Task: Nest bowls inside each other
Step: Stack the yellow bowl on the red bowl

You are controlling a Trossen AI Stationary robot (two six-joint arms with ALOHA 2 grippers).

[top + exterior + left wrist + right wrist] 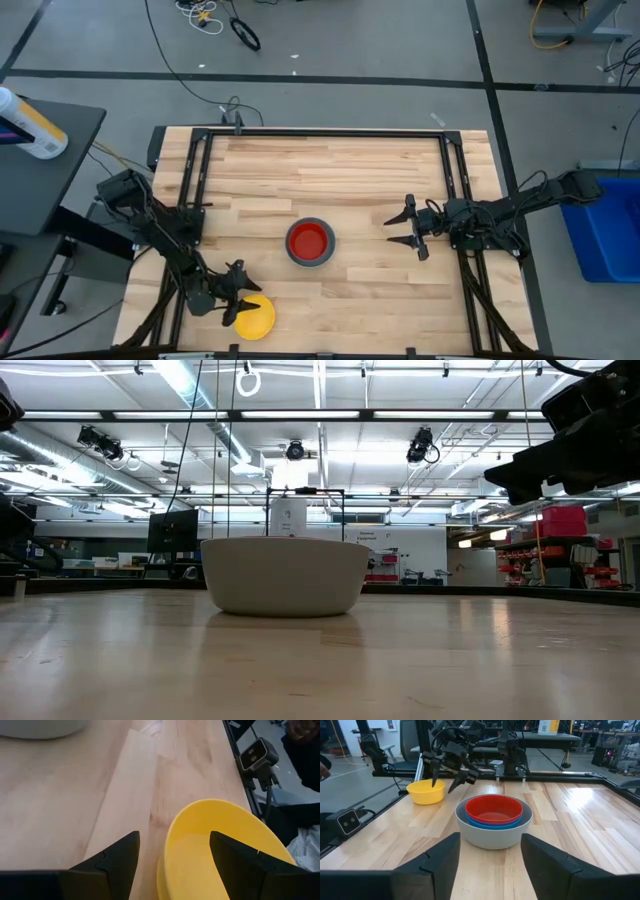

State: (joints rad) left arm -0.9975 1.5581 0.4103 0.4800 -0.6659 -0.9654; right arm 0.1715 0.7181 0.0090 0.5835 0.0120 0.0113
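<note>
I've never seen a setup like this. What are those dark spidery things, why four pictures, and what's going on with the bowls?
The spidery things are two robot arms at a wooden table, each ending in a two-fingered pincer. All four pictures show the same moment. One camera looks straight down from above, one sits at table height, and one rides on each arm's wrist, which is why dark fingers fill the bottom of those two.

In the middle stands a grey bowl with a blue bowl and a red bowl nested inside it. The right pincer hovers open beside that stack, holding nothing. Near the front edge of the table, the left pincer stands open over the rim of a yellow bowl, one finger inside and one outside, not yet gripping it. That bowl probably goes into the stack next.
</note>
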